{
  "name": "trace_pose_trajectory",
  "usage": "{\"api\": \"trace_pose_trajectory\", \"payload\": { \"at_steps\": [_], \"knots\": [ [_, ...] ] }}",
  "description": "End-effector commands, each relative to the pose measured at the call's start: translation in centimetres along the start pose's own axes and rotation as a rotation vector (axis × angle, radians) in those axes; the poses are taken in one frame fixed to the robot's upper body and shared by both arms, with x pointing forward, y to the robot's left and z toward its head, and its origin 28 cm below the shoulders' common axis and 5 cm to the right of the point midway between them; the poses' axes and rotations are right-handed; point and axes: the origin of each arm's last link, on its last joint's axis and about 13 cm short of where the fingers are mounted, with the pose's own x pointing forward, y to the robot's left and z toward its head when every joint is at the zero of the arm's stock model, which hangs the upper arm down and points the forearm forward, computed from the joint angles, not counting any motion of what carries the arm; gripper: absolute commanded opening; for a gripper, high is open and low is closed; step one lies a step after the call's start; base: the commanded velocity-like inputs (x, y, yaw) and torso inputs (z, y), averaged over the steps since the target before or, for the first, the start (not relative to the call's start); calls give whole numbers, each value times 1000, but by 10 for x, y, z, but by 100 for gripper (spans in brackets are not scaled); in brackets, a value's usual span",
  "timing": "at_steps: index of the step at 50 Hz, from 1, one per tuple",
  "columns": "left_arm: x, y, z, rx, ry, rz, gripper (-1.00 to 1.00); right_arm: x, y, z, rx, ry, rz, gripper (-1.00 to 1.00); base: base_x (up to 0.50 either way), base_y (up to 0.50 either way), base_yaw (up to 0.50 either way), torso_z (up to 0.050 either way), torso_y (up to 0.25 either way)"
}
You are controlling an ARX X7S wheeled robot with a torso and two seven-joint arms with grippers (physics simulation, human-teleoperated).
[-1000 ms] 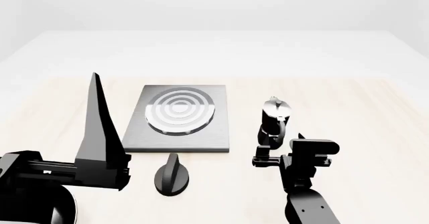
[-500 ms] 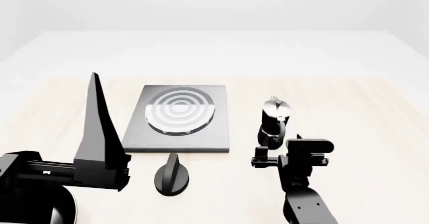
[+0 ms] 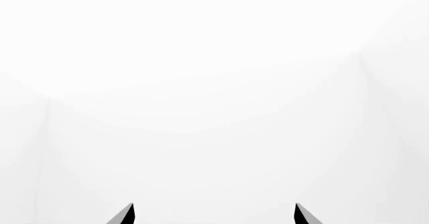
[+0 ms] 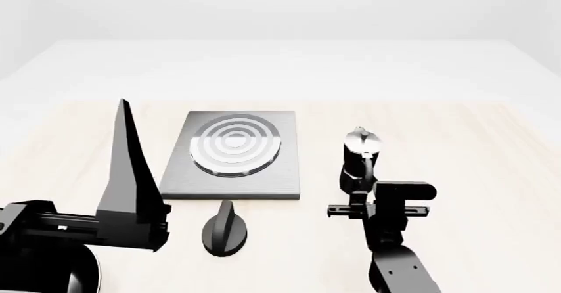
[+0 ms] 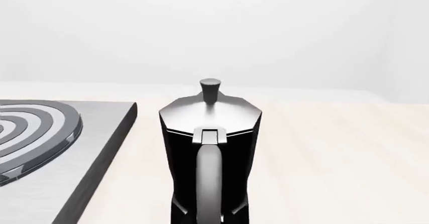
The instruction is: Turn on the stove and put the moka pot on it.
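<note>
Pale wood tabletop (image 4: pixel 456 148), things set near its back edge.

Stove (image 4: pixel 235 154): flat grey square plate with raised rings, left of centre. Its black ridged knob (image 4: pixel 224 230) lies loose on the tabletop just in front of the plate, apart from it.

Left claw (image 4: pixel 131 168): raised at the left of the stove, pointing up, away from everything. Wrist view shows only two finger tips set wide apart against white, so it is released and holds nothing.

Right claw (image 4: pixel 358 198): low, directly in front of the pot's handle side. Its tips are hidden in both views; cannot tell whether released or clenched.

Pot (image 5: pixel 209 148): upright on the tabletop, just right of the stove, handle facing the right claw, very close or touching.
</note>
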Motion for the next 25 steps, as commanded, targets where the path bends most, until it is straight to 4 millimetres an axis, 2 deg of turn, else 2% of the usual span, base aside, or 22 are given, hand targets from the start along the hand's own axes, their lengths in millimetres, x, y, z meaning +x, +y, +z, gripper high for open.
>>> {"api": "trace_pose_trajectory", "payload": {
  "at_steps": [1,4,6,10,11,18,25],
  "knots": [
    [0,0,0,-7,4,3,100,-5,0,23,-37,-75,-14,-100,0,0,0,0,0],
    [0,-1,-2,-9,5,0,100,-6,0,25,-41,-97,-25,-100,0,0,0,0,3],
    [0,-1,-2,-11,6,1,100,-5,0,40,-60,-122,-36,-100,0,0,0,0,0],
    [-1,0,-2,-12,7,2,100,-1,0,54,-81,-160,-47,-100,0,0,0,0,0],
    [-1,0,-1,-12,7,2,100,1,0,51,-82,-170,-47,-100,0,0,0,0,10],
    [-1,0,0,-12,5,5,100,9,4,85,-98,-239,-32,-100,0,0,0,0,0],
    [-2,1,0,-14,4,9,100,12,7,96,-100,-267,-15,-100,0,0,0,0,1]
  ]
}}
